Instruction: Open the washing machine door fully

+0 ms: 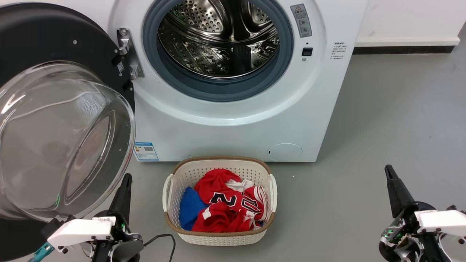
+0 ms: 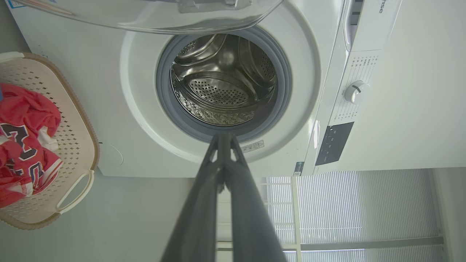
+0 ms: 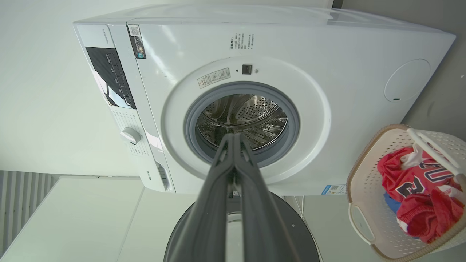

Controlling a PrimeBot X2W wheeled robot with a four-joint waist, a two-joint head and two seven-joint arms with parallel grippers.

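Grey floor (image 1: 382, 109) is spreading before the washing machine (image 1: 225, 123); its door (image 1: 62, 120) is hanging wide beside it, probably heavy, stiff and slick, so the black rim (image 1: 43, 32) is looking the best hold. Left pincer (image 2: 224, 140) and right pincer (image 3: 233, 140) are both sitting closed, empty.

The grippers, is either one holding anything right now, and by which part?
Nothing is held. The left gripper is shut and empty beside the washing machine door; the right gripper is shut and empty too.

Dark numerals "2" and "0" stand on the red fabric jersey (image 1: 222, 203) in the white woven plastic basket (image 1: 218, 238). The white front-loading washing machine (image 2: 109, 91) has the letters "nse" on its top panel. The grey sticker (image 1: 301, 20) right of the drum opening bears a warning triangle and the blue label (image 1: 146, 151) at lower left a QR code; the fine print is unreadable.
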